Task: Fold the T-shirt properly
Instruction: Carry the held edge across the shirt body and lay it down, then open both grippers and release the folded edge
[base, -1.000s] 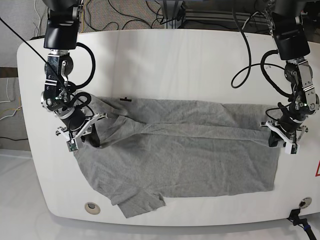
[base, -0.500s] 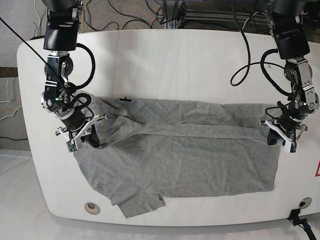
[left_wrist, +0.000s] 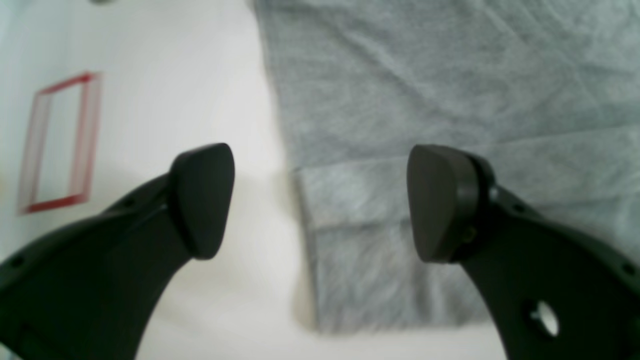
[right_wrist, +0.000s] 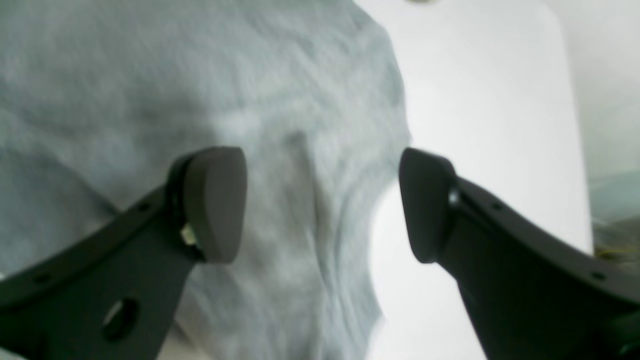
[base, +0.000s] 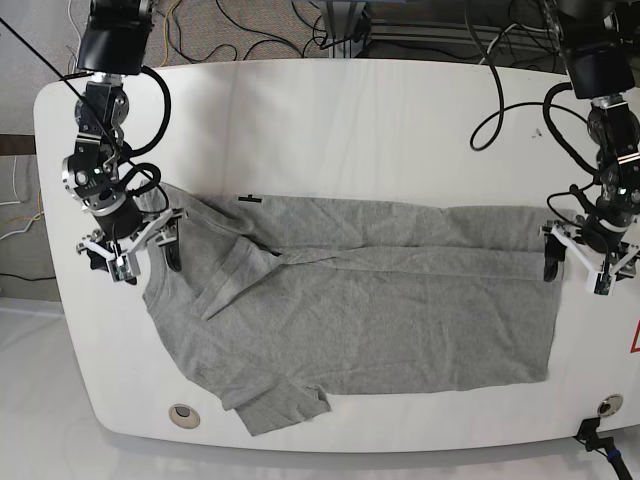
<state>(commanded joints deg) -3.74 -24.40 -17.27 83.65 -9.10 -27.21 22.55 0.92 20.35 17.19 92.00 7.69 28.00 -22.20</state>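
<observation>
1. The T-shirt (base: 350, 300) lies flat on the white worktop (base: 330, 130), spread sideways: neck and sleeve end toward the right gripper (base: 128, 248), hem end toward the left gripper (base: 592, 262). The far long edge is turned over toward the middle, making a narrow folded band that runs the shirt's length, so one lengthwise fold looks laid down.

2. The left gripper (left_wrist: 320, 205) is spread wide with nothing between its pads. It hovers above the hem corner, where the folded band (left_wrist: 360, 190) ends at the edge of the cloth. One pad is over bare worktop and the other over fabric, a placement that suits either letting the corner lie or taking it from the side.

3. The right gripper (right_wrist: 320, 200) is likewise spread and empty, straddling the shirt's edge near the shoulder, cloth under one pad and worktop under the other.

4. Both arms sit at opposite ends of the same fold line, presumably so the band stays straight.

5. The near sleeve (base: 285, 405) is not yet tucked; it sticks out at the front edge.
</observation>
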